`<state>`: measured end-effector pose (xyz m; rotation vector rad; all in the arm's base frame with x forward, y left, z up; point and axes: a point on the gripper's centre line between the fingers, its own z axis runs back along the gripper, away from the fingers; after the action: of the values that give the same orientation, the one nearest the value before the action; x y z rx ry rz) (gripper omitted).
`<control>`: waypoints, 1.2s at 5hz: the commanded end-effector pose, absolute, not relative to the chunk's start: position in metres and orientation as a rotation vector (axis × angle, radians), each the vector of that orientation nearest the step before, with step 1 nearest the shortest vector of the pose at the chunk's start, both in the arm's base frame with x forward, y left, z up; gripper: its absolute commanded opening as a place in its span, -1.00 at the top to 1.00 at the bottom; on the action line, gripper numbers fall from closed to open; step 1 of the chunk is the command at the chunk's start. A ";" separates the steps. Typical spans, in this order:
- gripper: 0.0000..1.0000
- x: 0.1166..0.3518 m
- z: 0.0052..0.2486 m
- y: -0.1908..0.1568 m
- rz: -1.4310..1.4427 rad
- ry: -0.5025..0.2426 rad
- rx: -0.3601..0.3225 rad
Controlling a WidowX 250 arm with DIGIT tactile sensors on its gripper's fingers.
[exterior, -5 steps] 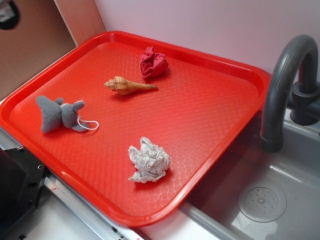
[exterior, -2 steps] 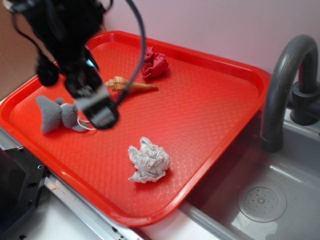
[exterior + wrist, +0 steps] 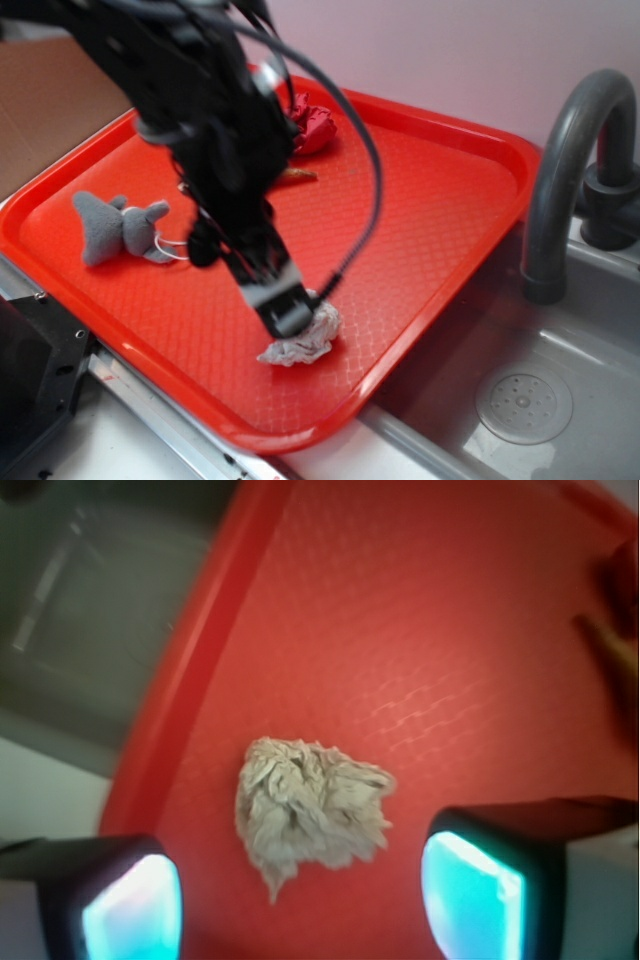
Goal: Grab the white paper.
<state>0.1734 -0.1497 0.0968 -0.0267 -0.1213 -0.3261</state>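
White paper point(image 3: 308, 810): a crumpled off-white, greyish wad lying on the red tray point(image 3: 440, 215), near the tray edge that borders the sink point(image 3: 520, 400). In the exterior view the wad point(image 3: 305, 340) is partly covered by the lower end of the arm; only its sink-side and front portions are visible.

Gripper point(image 3: 300, 895): spread wide. In the wrist view the two fingers point(image 3: 470, 885) show as dark blocks with pale blue-lit pads, one on each side of the wad. The wad sits between them and slightly ahead of them, with a clear strip of bare tray on either side. Neither finger touches the paper. In the exterior view the gripper point(image 3: 285, 310) is directly over the wad, pointing downward; whether the fingertips reach the tray surface cannot be determined from either view.

Other items, located relative to the white paper:
- Grey plush toy point(image 3: 118, 228), with a white loop: on the tray, well apart from the paper, on the side away from the sink.
- Dark red wad point(image 3: 315, 125): on the tray, near the rim opposite the paper, partly hidden behind the arm.
- Tan pointed object point(image 3: 297, 175): on the tray between the paper and the dark red wad; only a tip is visible past the arm.
- Grey faucet point(image 3: 570, 170): arches over the sink, beyond the tray edge beside the paper.
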 end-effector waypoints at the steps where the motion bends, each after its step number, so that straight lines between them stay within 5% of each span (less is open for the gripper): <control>1: -1.00 0.181 0.063 -0.160 -0.377 -0.058 -0.050; 3: -1.00 0.180 0.044 -0.151 -0.366 -0.023 0.030; 4: 1.00 0.178 0.039 -0.151 -0.355 -0.024 0.029; 6: 1.00 0.185 0.049 -0.146 -0.323 -0.043 0.028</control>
<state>0.1854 -0.1439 0.0426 0.0377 -0.0155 -0.3248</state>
